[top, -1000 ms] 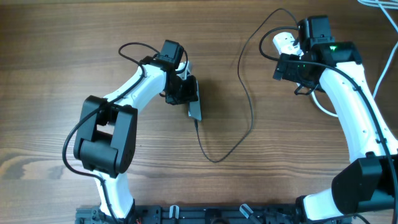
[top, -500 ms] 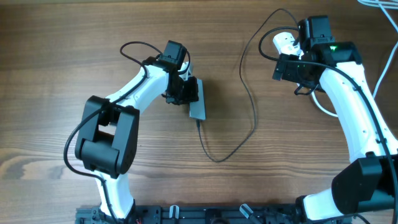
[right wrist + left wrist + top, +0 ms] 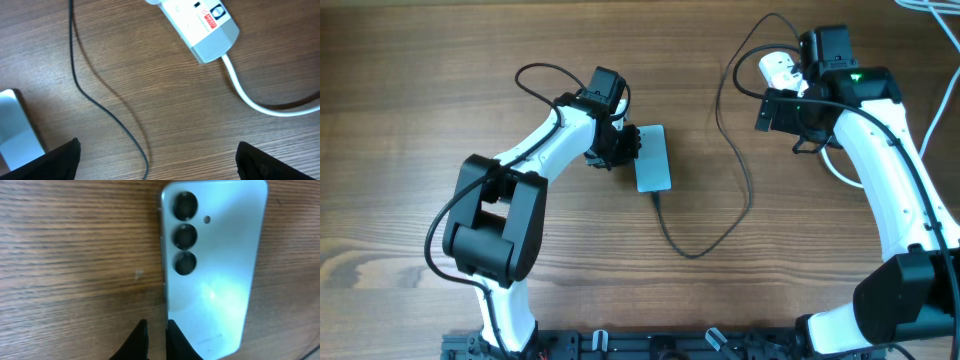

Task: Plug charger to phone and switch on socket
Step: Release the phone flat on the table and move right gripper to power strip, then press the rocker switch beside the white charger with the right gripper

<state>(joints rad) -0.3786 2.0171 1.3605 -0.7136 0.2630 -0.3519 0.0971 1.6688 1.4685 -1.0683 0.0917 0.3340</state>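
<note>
The phone (image 3: 653,160) lies flat on the table, its pale back and three dark lenses (image 3: 184,234) facing up. The charger (image 3: 748,195), a thin black cable, loops from the phone's near end up to the socket (image 3: 778,68) at the far right. My left gripper (image 3: 157,340) sits at the phone's left edge, jaws barely apart with only wood showing between them; one fingertip (image 3: 175,337) overlaps the phone. My right gripper (image 3: 162,162) hangs wide open and holds nothing, just short of the socket (image 3: 200,22), with the cable (image 3: 100,105) running below it.
A thick white cord (image 3: 260,102) leaves the socket and curves off to the right. Bare wooden table (image 3: 420,100) surrounds everything. The arm bases stand along the front edge (image 3: 620,345).
The phone went from standing on its edge in my left gripper to lying flat, back up, a little further right. The cable loop shifted right with it. The right arm stayed still.
</note>
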